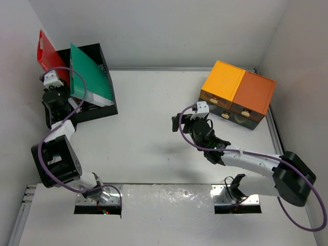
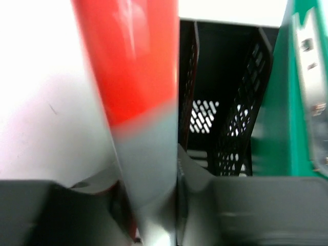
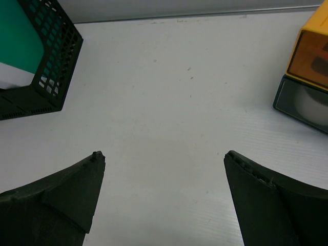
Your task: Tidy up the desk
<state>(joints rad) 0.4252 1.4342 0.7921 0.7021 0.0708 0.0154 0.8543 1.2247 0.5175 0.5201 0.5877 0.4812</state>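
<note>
Looking down from the overhead camera, I see the desk (image 1: 148, 102) spread white and flat beyond both arm bases, walled in on three sides. At its far-left corner stands the black mesh file rack (image 1: 100, 110), with a green folder (image 1: 89, 72) leaning in it. A red folder (image 2: 133, 61) stands tilted at the rack's left edge; I cannot tell whether it sits inside a slot. My left gripper (image 2: 148, 195) has that red folder between its fingers (image 2: 51, 210), both close against it. The wrist view is blurred, so I cannot tell whether they clamp it or have let go. My right gripper (image 3: 164, 156) hangs over bare desk near the middle, jaws spread wide with nothing between them. The orange-topped drawer unit (image 1: 238, 89) stands at the far right.
</note>
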